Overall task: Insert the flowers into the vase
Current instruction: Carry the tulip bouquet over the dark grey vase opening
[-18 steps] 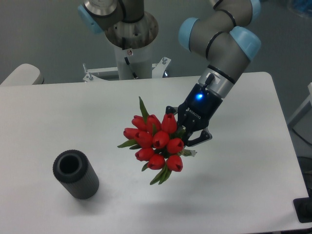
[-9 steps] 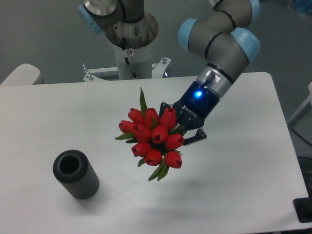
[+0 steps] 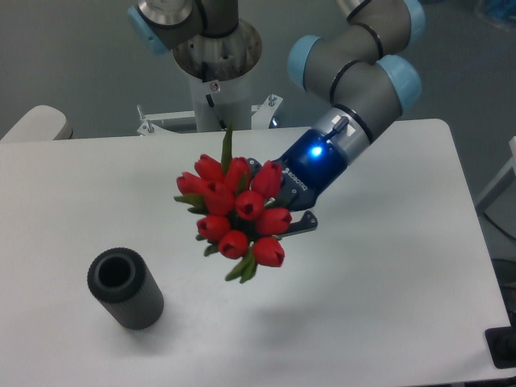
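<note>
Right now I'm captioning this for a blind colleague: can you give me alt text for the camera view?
A robot gripper holds a bunch of red tulips in the air above a white table. A dark grey ribbed vase stands empty to the lower left, apart from the flowers.

From my remote station this reads as a robotics lab or test cell, not a home or shop. The arm [image 3: 355,56] is an industrial grey one with pale blue joint caps, its base [image 3: 216,76] bolted through a metal mounting plate [image 3: 205,119] at the far edge of a plain white tabletop [image 3: 403,266] with rounded corners. Behind it I see only a bare, dull grey-green floor [image 3: 72,56]. A blue status light [image 3: 316,151] glows on the wrist, and the surroundings are stripped down and functional, without any decoration.
</note>
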Robot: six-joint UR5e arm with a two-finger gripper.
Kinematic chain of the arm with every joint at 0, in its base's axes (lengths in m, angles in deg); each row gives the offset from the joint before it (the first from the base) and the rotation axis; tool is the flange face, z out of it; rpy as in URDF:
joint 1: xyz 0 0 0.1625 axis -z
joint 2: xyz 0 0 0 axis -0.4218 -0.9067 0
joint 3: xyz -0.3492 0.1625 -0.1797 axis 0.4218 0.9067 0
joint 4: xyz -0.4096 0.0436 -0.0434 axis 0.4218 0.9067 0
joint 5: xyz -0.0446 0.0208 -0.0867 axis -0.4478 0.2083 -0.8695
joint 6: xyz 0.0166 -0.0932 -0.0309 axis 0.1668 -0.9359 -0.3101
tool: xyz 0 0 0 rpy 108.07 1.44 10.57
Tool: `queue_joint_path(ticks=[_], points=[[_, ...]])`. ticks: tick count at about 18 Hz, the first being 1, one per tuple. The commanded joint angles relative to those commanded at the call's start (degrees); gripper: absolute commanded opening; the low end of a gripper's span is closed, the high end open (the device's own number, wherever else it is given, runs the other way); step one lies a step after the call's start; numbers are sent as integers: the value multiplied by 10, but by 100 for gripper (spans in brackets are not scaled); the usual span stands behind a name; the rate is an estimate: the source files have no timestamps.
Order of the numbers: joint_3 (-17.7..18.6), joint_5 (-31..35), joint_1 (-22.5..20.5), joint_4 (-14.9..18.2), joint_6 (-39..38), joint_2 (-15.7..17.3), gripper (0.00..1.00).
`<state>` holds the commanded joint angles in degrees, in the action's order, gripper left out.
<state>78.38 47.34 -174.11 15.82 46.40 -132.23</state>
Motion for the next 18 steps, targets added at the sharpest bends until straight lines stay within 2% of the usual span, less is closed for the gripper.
queue_joint_path(ticks=[3, 7, 11, 18], points=[[-4, -2, 46, -15, 4, 0, 1], [-10, -4, 76, -20, 4, 2, 2], [-9, -45, 83, -22, 7, 2, 2], [-1, -45, 113, -28, 32, 4, 2]])
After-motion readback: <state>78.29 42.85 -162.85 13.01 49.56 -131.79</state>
